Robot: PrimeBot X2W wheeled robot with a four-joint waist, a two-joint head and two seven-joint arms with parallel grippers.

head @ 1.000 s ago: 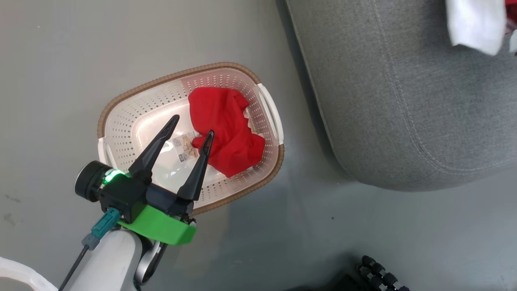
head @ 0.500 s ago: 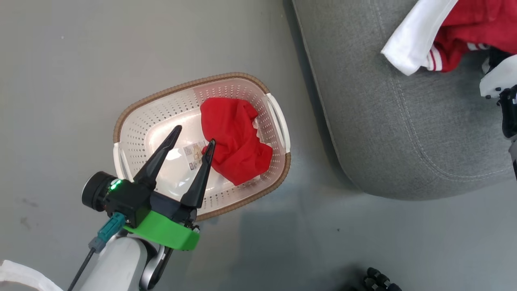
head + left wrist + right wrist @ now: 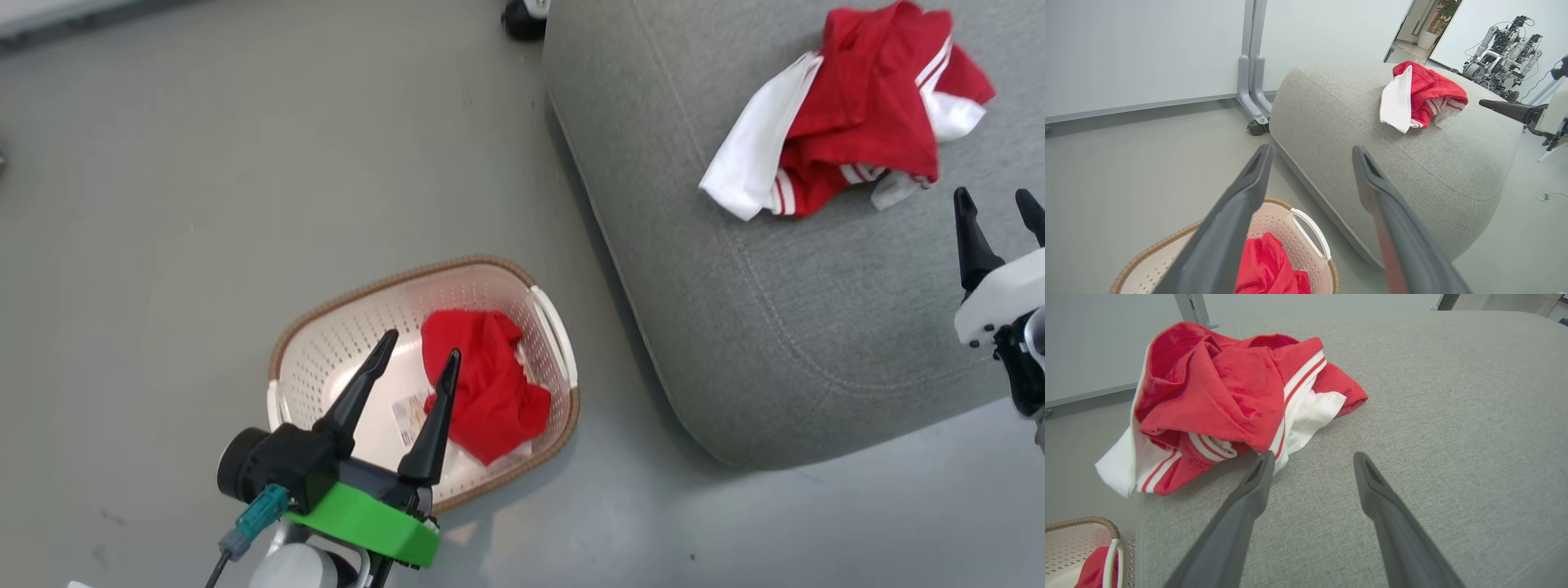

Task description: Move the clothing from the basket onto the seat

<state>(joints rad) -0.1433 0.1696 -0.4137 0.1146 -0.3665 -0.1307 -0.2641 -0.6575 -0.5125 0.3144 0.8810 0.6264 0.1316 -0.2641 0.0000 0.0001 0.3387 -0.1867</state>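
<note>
since a second back the head camera has swung, so basket and seat sit elsewhere in the picture; that is the camera, not the things. real change: the red-and-white garment (image 3: 849,147), then only a white scrap at the top right edge, now lies loose in a crumpled heap on the seat (image 3: 735,310). the right gripper (image 3: 993,193) has come into the head view just below the heap, fingers spread, nothing between them.

right wrist view: both dark fingers over bare grey cushion. its left fingertip sits at the hem of the heap; touching or not, cannot tell. white panel and thin stripes show on the near side of the heap.

left gripper (image 3: 423,343) hovers above the basket (image 3: 326,359), fingers apart and empty, one tip over the basket's pale inside, the other over the red garment.

second red garment (image 3: 486,396) is bunched in the end of the basket nearer the seat, up against the white handle (image 3: 558,335).

basket stands on the grey floor (image 3: 204,204), near the seat's rounded corner, a strip of floor between them.
</note>
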